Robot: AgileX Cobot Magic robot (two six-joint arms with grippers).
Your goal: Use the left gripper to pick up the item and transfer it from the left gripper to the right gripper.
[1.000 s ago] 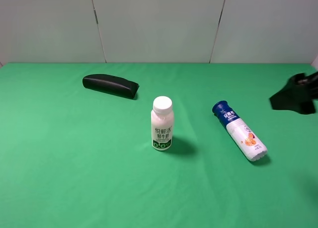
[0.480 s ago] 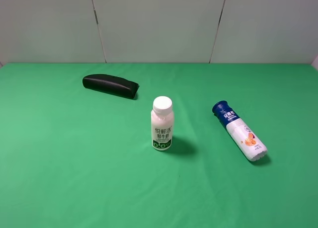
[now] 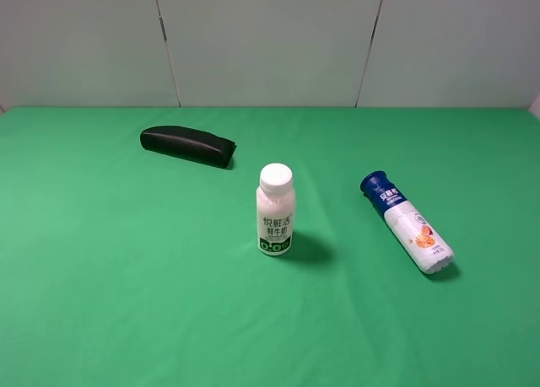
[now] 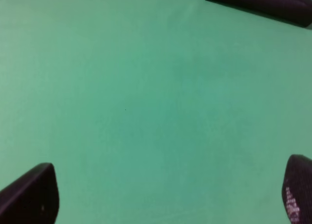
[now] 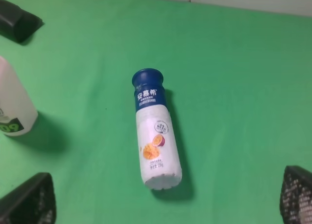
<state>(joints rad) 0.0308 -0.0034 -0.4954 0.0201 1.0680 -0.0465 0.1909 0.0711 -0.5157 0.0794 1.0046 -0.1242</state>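
I'm looking down from the high camera at the green bench [image 3: 126, 303], and neither arm shows in that view. The item [image 3: 407, 222], the slim bottle with the dark blue cap, lies flat on its side on the right part of the bench, cap pointing toward the back wall and white base toward the front. Nothing touches it.

Near the middle stands the milk bottle [image 3: 275, 211], upright, white cap on top, green label facing me, well apart from the item. Further back on the left lies the black case [image 3: 187, 145], flat on the cloth.

On my left wrist camera, the left end effector [image 4: 168, 194] hangs over bare green cloth, its two fingertips spread wide with nothing between them; a corner of the black case peeks in at the edge of that picture.

On my right wrist camera, the right end effector [image 5: 168, 199] also stands spread wide and empty. The item lies on the cloth beyond its fingertips, not between them, with part of the milk bottle at the edge.
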